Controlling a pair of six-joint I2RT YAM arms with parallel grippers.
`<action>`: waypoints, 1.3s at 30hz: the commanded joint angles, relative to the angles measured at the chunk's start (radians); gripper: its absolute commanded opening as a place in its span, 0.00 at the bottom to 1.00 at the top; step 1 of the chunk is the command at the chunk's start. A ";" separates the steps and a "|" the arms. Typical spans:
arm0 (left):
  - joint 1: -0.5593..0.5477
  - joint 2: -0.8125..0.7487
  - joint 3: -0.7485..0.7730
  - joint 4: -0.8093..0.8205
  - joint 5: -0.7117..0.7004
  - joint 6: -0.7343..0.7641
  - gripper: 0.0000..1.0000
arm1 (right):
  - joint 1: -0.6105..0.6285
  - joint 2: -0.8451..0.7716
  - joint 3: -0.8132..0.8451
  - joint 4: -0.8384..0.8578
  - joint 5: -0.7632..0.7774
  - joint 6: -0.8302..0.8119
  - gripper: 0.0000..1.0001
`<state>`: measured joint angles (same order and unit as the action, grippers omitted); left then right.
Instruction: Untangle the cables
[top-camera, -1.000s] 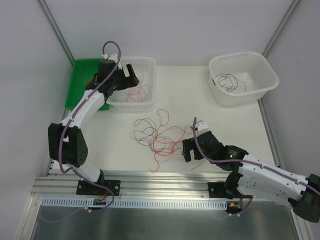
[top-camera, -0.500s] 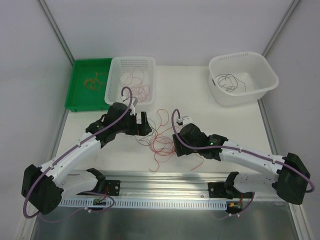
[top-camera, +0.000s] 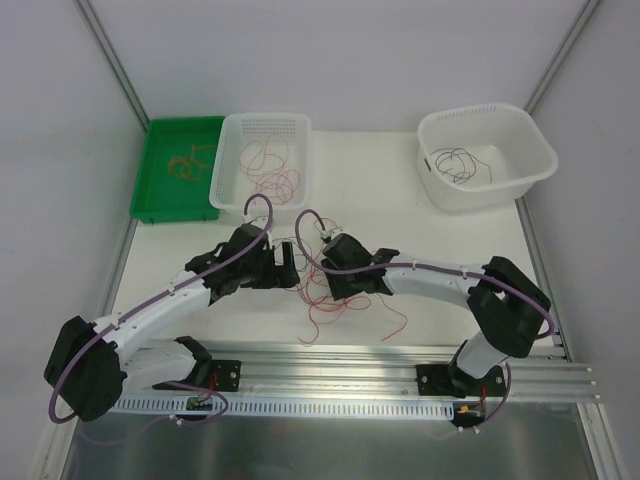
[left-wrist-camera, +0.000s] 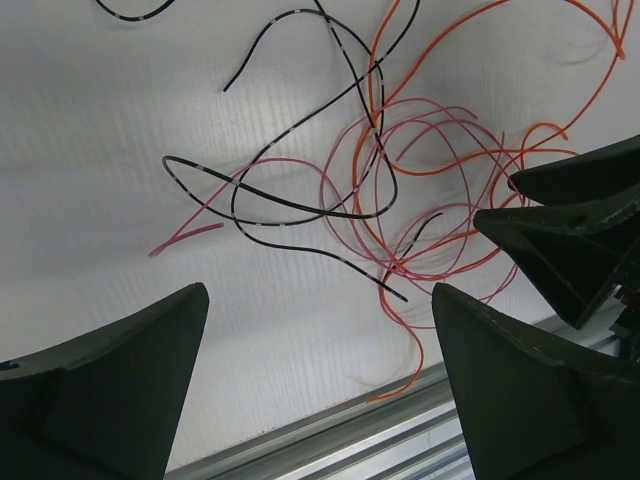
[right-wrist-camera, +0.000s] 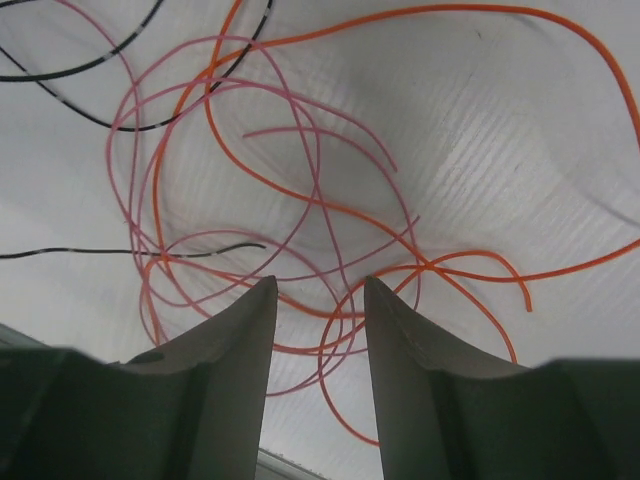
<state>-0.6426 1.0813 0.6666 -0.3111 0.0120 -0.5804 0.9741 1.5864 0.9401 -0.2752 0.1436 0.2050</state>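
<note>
Both arms have swung in over the middle of the desk (top-camera: 400, 210) since a second ago: the left one came off the basket (top-camera: 228, 190) and the right one folded leftward. Left gripper (left-wrist-camera: 318, 295) hangs over the cables (top-camera: 335, 300), jaws spread wide, holding nothing. Right gripper (right-wrist-camera: 319, 282) sits close at its 3 o'clock. Its jaws have narrowed but a gap shows; pink and orange strands cross that gap, none visibly pinched. Cables form a loose tangle of red, pink, orange and black loops at desk centre, trailing toward 5 o'clock. From the tangle, the green tray (top-camera: 150, 190) at 10 o'clock holds tan wires, the basket at 11 o'clock red ones, and the tub (top-camera: 530, 165) at 1 o'clock black ones.
</note>
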 joint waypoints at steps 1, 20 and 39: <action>-0.011 0.032 0.001 0.033 -0.038 -0.024 0.95 | -0.009 0.047 0.046 0.042 -0.004 -0.012 0.43; -0.029 0.207 -0.006 0.122 -0.015 -0.050 0.71 | 0.006 -0.270 0.080 -0.146 0.025 -0.087 0.01; -0.032 0.262 -0.024 0.136 -0.076 -0.047 0.02 | -0.025 -0.707 0.434 -0.550 0.367 -0.300 0.01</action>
<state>-0.6682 1.3357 0.6533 -0.1905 -0.0200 -0.6365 0.9600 0.9016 1.2808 -0.7471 0.4015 -0.0269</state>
